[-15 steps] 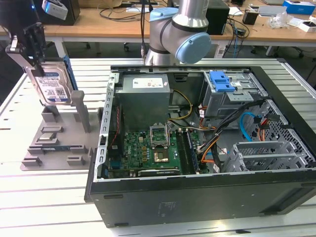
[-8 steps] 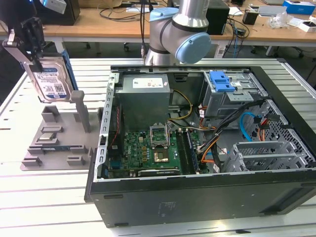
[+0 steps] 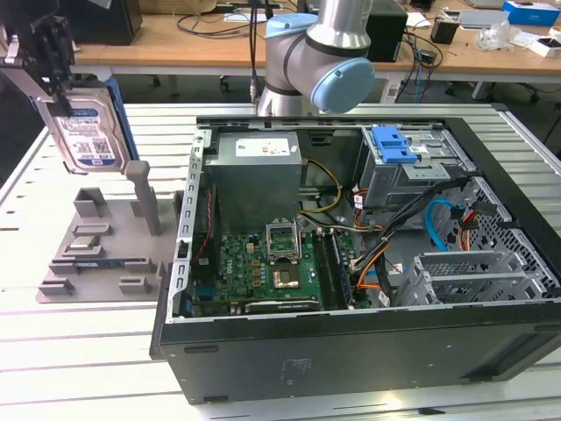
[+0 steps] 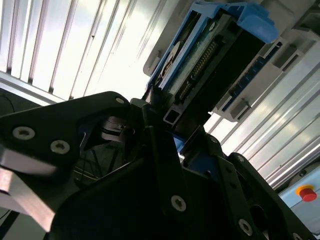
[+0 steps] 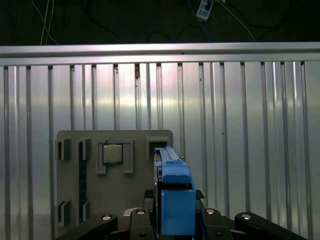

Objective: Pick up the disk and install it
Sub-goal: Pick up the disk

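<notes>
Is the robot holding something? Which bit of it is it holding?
Yes. The gripper holds the disk, its jaws shut on the disk's upper end, so the disk hangs above the grey tray.

a robotics lab: slotted aluminium bench [image 3: 88, 351], opened computer case [image 3: 351, 360], cable-strewn desks [image 3: 175, 48] behind.

The disk [image 3: 88, 132] is silver-grey metal with a paper label, framed in smooth blue plastic. The bench [image 3: 96, 360] is ribbed aluminium, reflective. The fixture tray [image 3: 96, 254] is matt grey plastic. The computer case [image 3: 351, 360] is matt black metal; the end effector [image 4: 170, 125] matt black.
</notes>
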`<state>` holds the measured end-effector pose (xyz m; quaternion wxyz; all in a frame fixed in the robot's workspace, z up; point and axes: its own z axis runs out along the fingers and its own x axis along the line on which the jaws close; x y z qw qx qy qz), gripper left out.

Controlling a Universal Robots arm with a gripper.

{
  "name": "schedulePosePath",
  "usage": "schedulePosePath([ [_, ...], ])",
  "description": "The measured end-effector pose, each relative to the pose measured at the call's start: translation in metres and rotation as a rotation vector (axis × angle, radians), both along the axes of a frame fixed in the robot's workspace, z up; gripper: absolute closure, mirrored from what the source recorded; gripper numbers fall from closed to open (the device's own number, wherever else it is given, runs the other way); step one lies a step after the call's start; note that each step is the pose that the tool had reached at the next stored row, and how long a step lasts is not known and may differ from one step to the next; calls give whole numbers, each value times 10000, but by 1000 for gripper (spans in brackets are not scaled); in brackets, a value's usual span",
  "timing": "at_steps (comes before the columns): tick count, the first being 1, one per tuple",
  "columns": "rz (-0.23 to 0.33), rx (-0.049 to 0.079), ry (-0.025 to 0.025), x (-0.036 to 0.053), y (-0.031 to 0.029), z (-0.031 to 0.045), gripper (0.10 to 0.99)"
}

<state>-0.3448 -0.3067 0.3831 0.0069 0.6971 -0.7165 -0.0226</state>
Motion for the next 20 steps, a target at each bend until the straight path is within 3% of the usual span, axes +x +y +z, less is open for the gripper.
schedulePosePath([
  [7, -1, 1, -1, -1, 17, 147, 718],
  [12, 1, -1, 0, 0, 40, 327, 718],
  [20, 0, 0, -1, 0, 57, 494, 718],
])
